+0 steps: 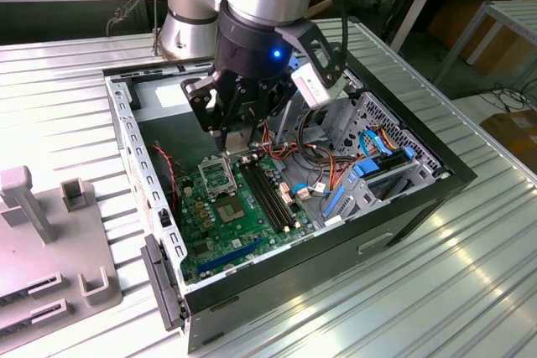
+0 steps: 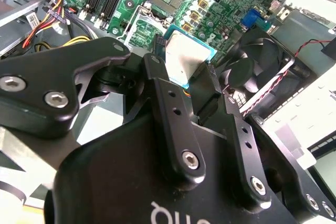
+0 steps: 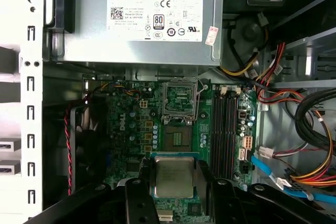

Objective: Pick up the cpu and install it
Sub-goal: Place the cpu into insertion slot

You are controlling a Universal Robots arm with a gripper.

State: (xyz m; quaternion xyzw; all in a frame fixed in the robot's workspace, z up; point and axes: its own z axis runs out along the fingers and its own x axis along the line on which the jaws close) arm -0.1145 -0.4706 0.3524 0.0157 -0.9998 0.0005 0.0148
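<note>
The cpu (image 3: pixel 174 176), a small square chip with a dull silver top and a green rim, is pinched between my gripper's two black fingers (image 3: pixel 143 182). My gripper (image 3: pixel 174 169) is shut on it and hangs inside the open computer case, above the green motherboard (image 3: pixel 126 129). The second wrist view shows the cpu (image 2: pixel 185 56) held at its two opposite edges by the gripper (image 2: pixel 184 72). The square socket (image 3: pixel 178 140) with its metal frame swung open lies apart from the chip. In the exterior view the gripper (image 1: pixel 241 142) hovers over the socket (image 1: pixel 233 207).
The grey power supply (image 3: pixel 147 19) fills one end of the case. Black memory slots (image 3: pixel 227 129) run beside the socket. Bundles of coloured cables (image 1: pixel 323 161) and blue-tabbed drive bays (image 1: pixel 377 169) crowd the exterior view's right. Grey fixtures (image 1: pixel 50 249) stand on the table.
</note>
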